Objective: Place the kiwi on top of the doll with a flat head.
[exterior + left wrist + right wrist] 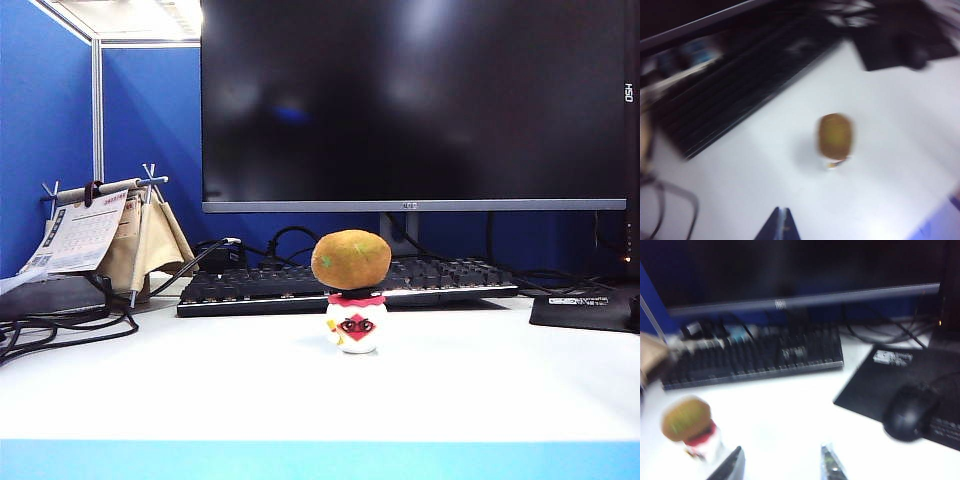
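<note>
The brown-golden kiwi (351,258) rests on top of the doll with a flat head (356,324), a small white figurine with a red collar and red diamond face, at the middle of the white table (200,390). No arm shows in the exterior view. In the left wrist view my left gripper (783,211) is shut and empty, well back from the kiwi (835,136), which hides most of the doll (836,162). My right gripper (783,456) stands open with nothing between its fingers, well back from the doll (705,445) carrying the kiwi (686,418).
A black keyboard (340,283) lies behind the doll under a large monitor (415,100). A desk calendar (100,235) and cables (60,325) are at the left. A black mouse (910,412) sits on a mouse pad (890,387) at the right.
</note>
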`<state>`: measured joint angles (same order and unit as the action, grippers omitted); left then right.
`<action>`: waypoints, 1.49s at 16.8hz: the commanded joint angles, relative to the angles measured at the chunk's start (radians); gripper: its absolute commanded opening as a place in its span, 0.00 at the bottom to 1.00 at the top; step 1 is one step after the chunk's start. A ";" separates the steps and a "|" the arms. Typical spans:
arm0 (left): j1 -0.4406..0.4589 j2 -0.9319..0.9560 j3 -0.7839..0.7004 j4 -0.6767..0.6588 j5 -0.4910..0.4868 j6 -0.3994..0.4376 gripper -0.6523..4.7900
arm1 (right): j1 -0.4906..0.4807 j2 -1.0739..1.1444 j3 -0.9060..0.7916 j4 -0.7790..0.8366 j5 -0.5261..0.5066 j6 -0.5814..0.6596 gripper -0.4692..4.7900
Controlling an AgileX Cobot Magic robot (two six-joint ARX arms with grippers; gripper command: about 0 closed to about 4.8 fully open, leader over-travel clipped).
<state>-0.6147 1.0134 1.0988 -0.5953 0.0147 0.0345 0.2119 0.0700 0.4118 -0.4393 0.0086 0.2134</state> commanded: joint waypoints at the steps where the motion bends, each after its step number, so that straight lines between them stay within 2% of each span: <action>1: 0.000 -0.141 -0.246 0.232 -0.134 -0.159 0.11 | 0.002 -0.060 -0.042 0.003 0.019 0.049 0.46; 3: -0.004 -0.215 -0.399 0.340 -0.201 -0.195 0.11 | 0.002 -0.056 -0.071 0.037 0.019 0.085 0.46; 4: -0.006 -0.249 -0.490 0.385 -0.264 -0.208 0.11 | 0.002 -0.064 -0.098 0.048 0.026 0.100 0.46; 6: -0.007 -0.286 -0.645 0.473 -0.337 -0.232 0.11 | 0.003 -0.064 -0.153 0.072 0.105 0.102 0.43; 8: -0.006 -0.288 -0.747 0.586 -0.361 -0.272 0.11 | 0.003 -0.064 -0.202 0.122 0.152 0.100 0.39; 11: -0.006 -0.287 -0.870 0.725 -0.406 -0.270 0.11 | 0.003 -0.063 -0.290 0.190 0.151 0.098 0.39; 12: -0.006 -0.287 -0.894 0.726 -0.441 -0.269 0.11 | 0.003 -0.063 -0.312 0.188 0.151 0.096 0.39; 15: -0.006 -0.287 -0.966 0.786 -0.449 -0.270 0.11 | 0.003 -0.063 -0.374 0.187 0.151 0.096 0.39; 16: -0.006 -0.287 -0.997 0.814 -0.447 -0.271 0.11 | 0.003 -0.060 -0.381 0.190 0.150 0.076 0.34; 19: -0.005 -0.286 -1.017 0.819 -0.456 -0.249 0.11 | 0.003 -0.062 -0.381 0.190 0.149 0.054 0.11; 25: -0.006 -0.285 -1.019 0.811 -0.437 -0.253 0.11 | 0.003 -0.061 -0.381 0.188 0.145 0.045 0.09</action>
<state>-0.6205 0.7280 0.0814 0.2062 -0.4328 -0.2214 0.2134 0.0086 0.0364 -0.2523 0.1566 0.2619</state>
